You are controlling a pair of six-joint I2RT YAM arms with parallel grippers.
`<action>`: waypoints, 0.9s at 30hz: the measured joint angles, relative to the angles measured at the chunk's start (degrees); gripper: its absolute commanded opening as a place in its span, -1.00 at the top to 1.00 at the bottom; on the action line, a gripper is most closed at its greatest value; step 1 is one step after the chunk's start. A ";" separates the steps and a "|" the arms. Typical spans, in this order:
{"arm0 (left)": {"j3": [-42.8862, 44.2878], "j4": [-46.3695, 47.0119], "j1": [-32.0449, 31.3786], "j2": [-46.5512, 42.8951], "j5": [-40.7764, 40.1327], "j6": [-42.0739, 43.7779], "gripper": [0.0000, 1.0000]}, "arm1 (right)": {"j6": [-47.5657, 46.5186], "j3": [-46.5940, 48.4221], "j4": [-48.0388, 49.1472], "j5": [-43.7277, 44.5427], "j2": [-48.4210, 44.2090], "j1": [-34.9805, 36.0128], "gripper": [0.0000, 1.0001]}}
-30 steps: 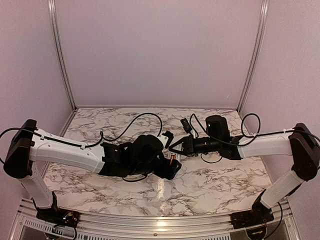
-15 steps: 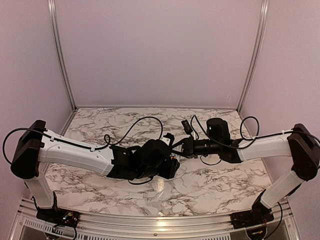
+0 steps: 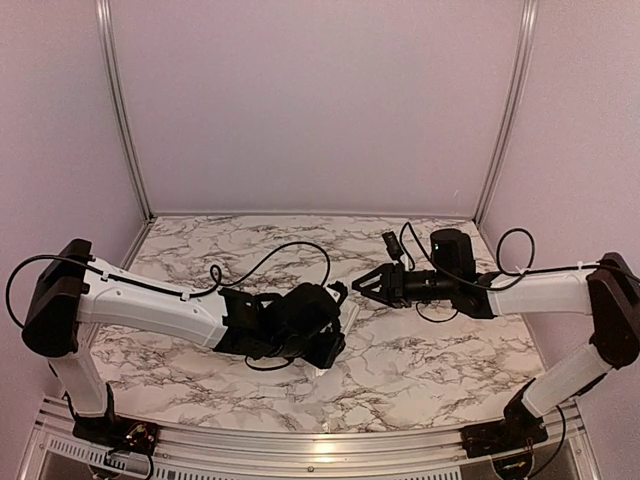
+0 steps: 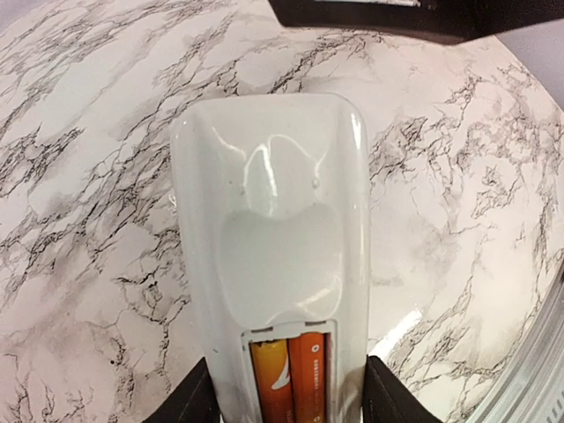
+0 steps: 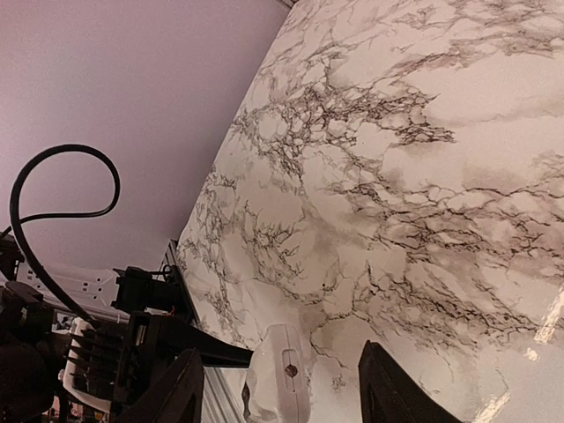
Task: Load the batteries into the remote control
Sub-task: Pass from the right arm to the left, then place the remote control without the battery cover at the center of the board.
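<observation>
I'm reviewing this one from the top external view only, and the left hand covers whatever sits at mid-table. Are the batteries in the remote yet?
Observer: Yes. The left wrist view shows two orange batteries lying side by side in the open recess on the back of the remote control.
Reviewer: How is the remote held?
Observer: The left hand clamps its two long sides near the battery end, with the back facing the wrist camera.
Reviewer: Does the right hand carry anything?
Observer: No. The right hand is open and empty. Its wrist view shows the remote's end out beyond it, untouched.
</observation>
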 measured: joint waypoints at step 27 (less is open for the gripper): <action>14.21 -18.36 2.71 15.85 11.67 9.05 0.16 | -19.93 0.42 -16.68 13.97 -28.13 -4.44 -0.98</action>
